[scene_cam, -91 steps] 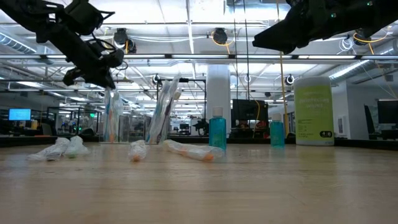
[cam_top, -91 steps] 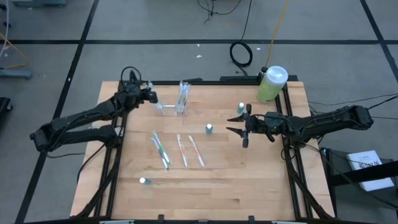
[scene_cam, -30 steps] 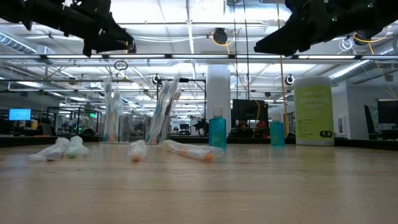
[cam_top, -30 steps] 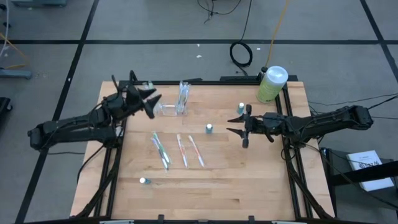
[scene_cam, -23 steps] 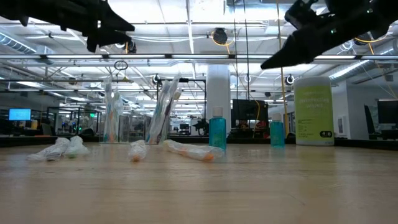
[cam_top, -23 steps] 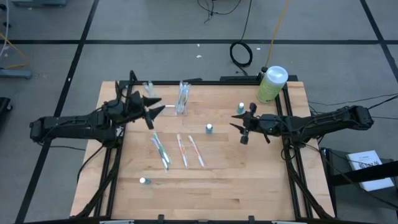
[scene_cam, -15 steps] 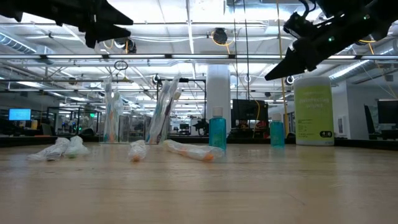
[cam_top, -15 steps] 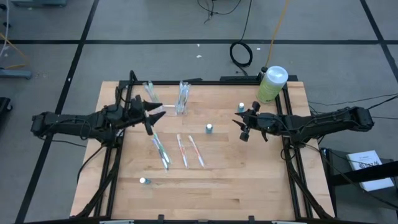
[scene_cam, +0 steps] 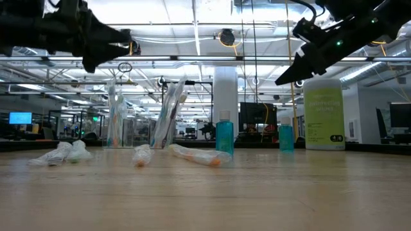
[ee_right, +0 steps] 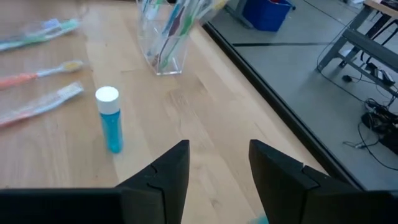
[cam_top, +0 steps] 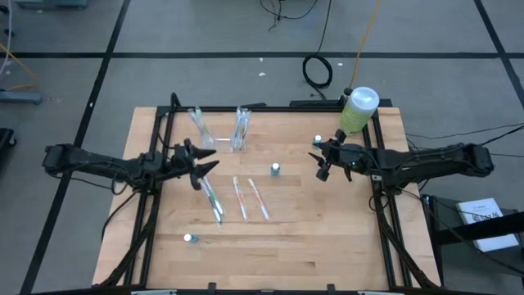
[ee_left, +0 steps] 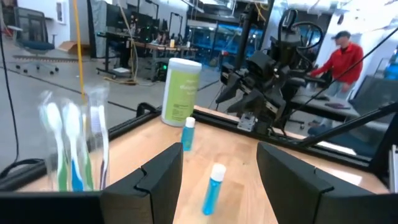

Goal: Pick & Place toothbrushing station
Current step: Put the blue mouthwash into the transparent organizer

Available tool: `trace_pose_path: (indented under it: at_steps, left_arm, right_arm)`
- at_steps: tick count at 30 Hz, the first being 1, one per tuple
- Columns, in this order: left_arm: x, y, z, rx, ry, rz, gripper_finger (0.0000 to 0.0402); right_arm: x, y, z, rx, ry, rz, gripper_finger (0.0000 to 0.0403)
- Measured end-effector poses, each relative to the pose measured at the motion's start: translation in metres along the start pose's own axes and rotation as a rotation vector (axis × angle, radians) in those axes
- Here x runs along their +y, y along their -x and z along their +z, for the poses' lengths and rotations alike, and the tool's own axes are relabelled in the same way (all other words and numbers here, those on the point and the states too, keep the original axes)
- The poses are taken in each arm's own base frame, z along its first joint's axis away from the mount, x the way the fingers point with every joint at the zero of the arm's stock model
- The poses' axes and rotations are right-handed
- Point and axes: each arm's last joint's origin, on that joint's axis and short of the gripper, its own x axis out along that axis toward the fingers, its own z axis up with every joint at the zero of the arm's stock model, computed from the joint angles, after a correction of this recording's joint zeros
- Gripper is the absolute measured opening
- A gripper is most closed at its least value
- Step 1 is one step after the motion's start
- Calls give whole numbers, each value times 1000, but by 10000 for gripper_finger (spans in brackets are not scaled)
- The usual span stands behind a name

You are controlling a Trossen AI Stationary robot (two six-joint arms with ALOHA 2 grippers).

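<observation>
The left gripper (cam_top: pixel 202 168) hovers above the table's (cam_top: pixel 327 246) left part, at about nine o'clock from the table's middle, with its fingers (ee_left: pixel 158 177) spread wide and nothing between them. It points toward three o'clock, and its tips sit well above the far end of the leftmost wrapped toothbrush (cam_top: pixel 211 197).

The toothbrushing station (cam_top: pixel 238 131) stands upright at about eleven o'clock on the table, near the far edge, clear plastic with several brushes poking up from it. In the high view a second clear cup with a brush (cam_top: pixel 199 124) leans just to its nine o'clock side; whether the two are joined cannot be told. No gripper touches the station.

Four wrapped toothbrushes lie side by side near the table's middle: the green one and another together on the left, an orange one (cam_top: pixel 240 198) in the centre and a pale one (cam_top: pixel 259 199) at their three o'clock side. A small blue bottle with a white cap (cam_top: pixel 276 169) stands just beyond them, toward one o'clock. Another small capped bottle (cam_top: pixel 189 238) sits at about seven o'clock, near the front.

The right gripper (cam_top: pixel 321 161) hangs above the table at about two o'clock, with its fingers (ee_right: pixel 165 171) parted and empty, beside a second small blue bottle (cam_top: pixel 317 142). The large green bottle (cam_top: pixel 358 111) stands at the far right corner.
</observation>
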Motion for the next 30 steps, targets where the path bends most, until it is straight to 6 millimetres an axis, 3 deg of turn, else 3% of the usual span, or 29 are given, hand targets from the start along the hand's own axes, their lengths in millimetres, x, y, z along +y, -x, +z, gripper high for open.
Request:
trace_pose_path:
  at_steps: [5, 11, 17, 24, 30]
  left_arm:
    - [4, 5, -14, 2, 18, -4, 212]
    - [4, 5, -15, 11, 16, -24, 212]
    - [3, 5, -15, 12, 16, -30, 212]
    - [3, 5, -15, 12, 19, -29, 212]
    - [3, 5, -15, 13, 22, -29, 212]
  right_arm:
    - [-4, 8, 0, -1, -22, 1, 161]
    - [-12, 11, -4, 38, -64, 42, 161]
    - [-26, 5, -11, 87, -115, -42, 162]
    - [-36, -6, -54, 155, -134, -130, 162]
    - [-33, -9, -83, 64, -184, -98, 166]
